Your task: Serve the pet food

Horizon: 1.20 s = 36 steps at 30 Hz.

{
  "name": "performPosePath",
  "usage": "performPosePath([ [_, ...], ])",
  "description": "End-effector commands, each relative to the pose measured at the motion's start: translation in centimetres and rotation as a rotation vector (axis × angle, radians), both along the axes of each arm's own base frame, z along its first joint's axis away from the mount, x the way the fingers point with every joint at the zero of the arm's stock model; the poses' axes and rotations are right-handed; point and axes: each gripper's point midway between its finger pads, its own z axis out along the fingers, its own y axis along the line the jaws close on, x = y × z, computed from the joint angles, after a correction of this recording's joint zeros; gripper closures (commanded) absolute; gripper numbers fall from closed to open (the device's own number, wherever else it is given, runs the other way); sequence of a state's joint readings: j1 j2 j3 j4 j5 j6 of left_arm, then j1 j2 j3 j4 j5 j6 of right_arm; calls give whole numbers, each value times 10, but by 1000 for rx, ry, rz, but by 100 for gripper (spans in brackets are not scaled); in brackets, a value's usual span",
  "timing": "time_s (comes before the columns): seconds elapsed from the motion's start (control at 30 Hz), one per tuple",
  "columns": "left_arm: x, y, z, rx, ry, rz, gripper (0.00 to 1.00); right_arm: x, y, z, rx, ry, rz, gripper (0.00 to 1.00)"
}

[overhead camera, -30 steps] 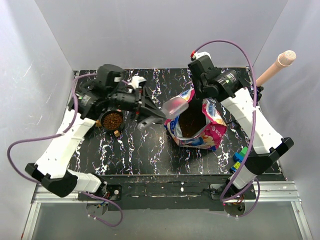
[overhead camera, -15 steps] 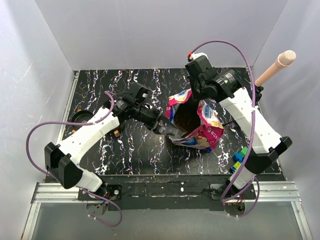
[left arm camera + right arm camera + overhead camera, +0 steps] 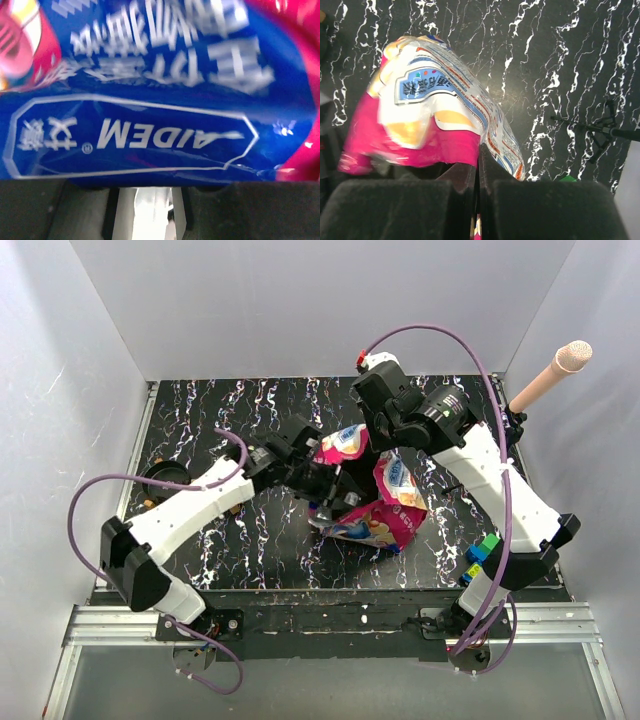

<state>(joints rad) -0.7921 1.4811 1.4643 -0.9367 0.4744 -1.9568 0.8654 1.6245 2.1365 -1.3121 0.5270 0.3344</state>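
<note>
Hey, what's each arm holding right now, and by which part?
Right tool pinches the bag by its upper edge. Left tool seems to grip a pale scoop by its handle.

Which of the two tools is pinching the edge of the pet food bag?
The right tool, closed on the bag's thin upper edge in its wrist view. The left tool grips a pale scoop handle and points into the bag's mouth.

The pet food bag (image 3: 165, 140) carries the brand name AIDEM, seen upside down, beside blurred Chinese characters.
</note>
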Motion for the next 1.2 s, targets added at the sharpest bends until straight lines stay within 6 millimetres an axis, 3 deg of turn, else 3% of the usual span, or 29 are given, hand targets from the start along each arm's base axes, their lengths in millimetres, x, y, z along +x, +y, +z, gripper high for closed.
performPosePath([
  [0.0, 31, -18, -56, 35, 16, 132, 100, 12, 3, 123, 404, -329, -92, 99],
  [0.07, 37, -18, -82, 41, -28, 140, 100, 9, 3, 120, 406, -317, -81, 99],
  [0.27, 33, -3, -212, 97, -43, 19, 100, 2, -10, 115, 386, -329, -81, 99],
  [0.33, 36, 15, -240, 147, -64, -65, 100, 1, -14, 113, 367, -334, -84, 99],
  [0.4, 57, 24, -245, 160, -184, -154, 100, 1, -18, 109, 344, -337, -88, 99],
  [0.47, 77, 14, -231, 119, -392, -303, 100, 0, -22, 103, 329, -338, -88, 99],
  [0.53, 84, 1, -209, 74, -554, -459, 100, 0, -23, 96, 312, -337, -88, 99],
  [0.67, 74, -22, -134, -218, -767, -488, 100, 4, -29, 91, 259, -352, -96, 99],
  [1.0, 36, -4, -52, -399, -927, -462, 100, 25, -45, 95, 230, -397, -138, 99],
  [1.17, 21, 5, -28, -428, -984, -461, 100, 29, -50, 96, 217, -413, -143, 99],
])
